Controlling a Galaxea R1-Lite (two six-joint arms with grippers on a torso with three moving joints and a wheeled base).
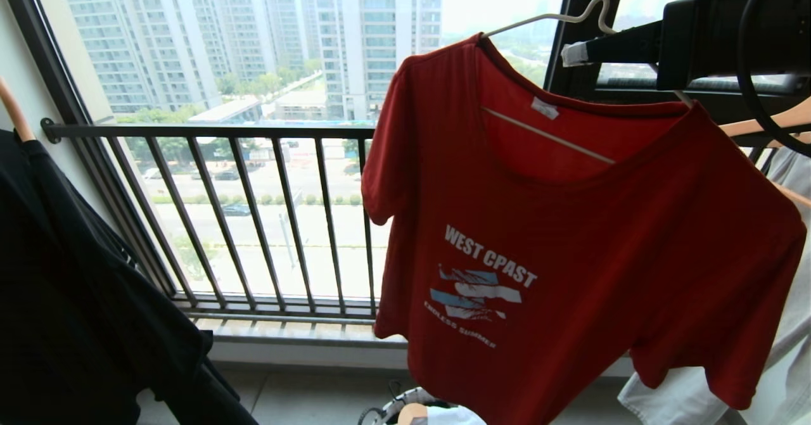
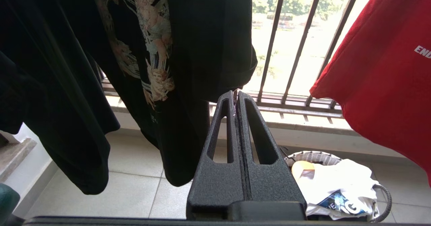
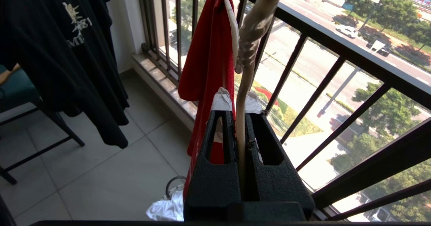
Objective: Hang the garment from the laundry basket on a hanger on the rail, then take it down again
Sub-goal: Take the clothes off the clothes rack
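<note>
- Head view: the garment (image 1: pixel 570 235) hangs on the hanger (image 1: pixel 557 16), in front of the black window railing (image 1: pixel 253 209); tower blocks and a road lie beyond the glass.
- The right gripper (image 3: pixel 239 118) is clamped on the hanger's wire, level with the garment's collar.
- The left gripper (image 2: pixel 235 96) has its fingers pressed together, empty, below the black printed T-shirt (image 2: pixel 151 51).
- The laundry basket (image 2: pixel 336 185) stands on the pale tiled floor (image 2: pixel 134 158) beneath the garment's hem, holding white cloth.
</note>
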